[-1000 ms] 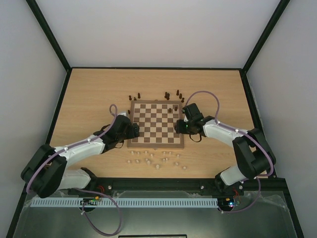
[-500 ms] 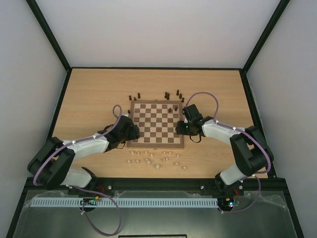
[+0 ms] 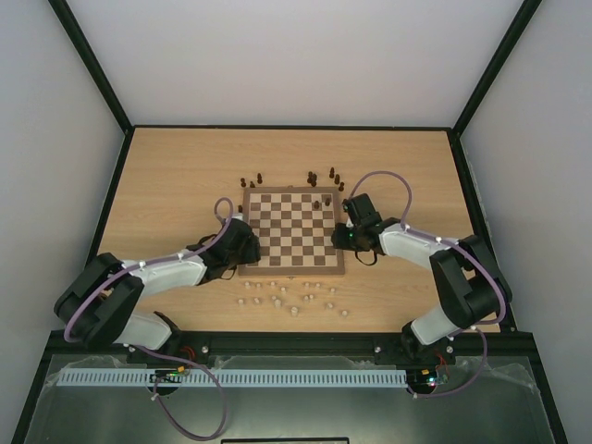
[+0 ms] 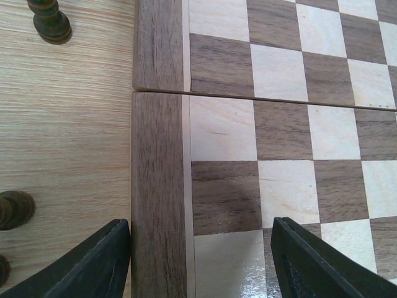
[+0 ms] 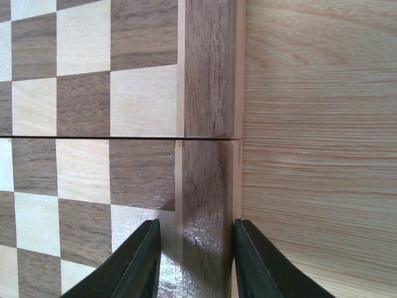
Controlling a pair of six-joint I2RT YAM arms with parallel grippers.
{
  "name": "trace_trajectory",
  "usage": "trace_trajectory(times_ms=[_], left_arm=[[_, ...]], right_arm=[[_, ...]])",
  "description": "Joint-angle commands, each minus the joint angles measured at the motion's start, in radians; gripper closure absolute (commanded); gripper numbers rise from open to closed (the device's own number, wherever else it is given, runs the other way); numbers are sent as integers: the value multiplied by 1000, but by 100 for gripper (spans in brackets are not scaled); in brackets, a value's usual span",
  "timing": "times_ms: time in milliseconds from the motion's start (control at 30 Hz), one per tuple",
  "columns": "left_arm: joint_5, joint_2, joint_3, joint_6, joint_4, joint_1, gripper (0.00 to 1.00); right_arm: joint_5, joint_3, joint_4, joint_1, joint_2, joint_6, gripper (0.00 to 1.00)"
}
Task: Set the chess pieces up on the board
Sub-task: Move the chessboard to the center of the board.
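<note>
Symmetrically low, left gripper (image 4: 198,248) and right gripper (image 5: 195,248) straddling the board's (image 3: 291,236) borders

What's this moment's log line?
left tool: open, astride board left border | right tool: astride right border, grip unclear | dark pieces: mostly off board

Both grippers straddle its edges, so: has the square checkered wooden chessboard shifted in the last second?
No. The chessboard lies unchanged relative to the far edge of the light wooden table.
</note>
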Motion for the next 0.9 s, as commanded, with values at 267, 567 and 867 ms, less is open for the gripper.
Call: trace_trajectory(times_ms=[267, 567, 867], left_arm=[[6, -40, -9, -39, 3, -86, 35], [-27, -68, -24, -61, -8, -128, 35], [-61, -88, -19, -67, -33, -145, 31]], right_arm=[[-14, -109, -19, 32, -38, 16, 73], [19, -160, -44, 72, -123, 48, 73], [50, -173, -74, 85, -178, 60, 68]])
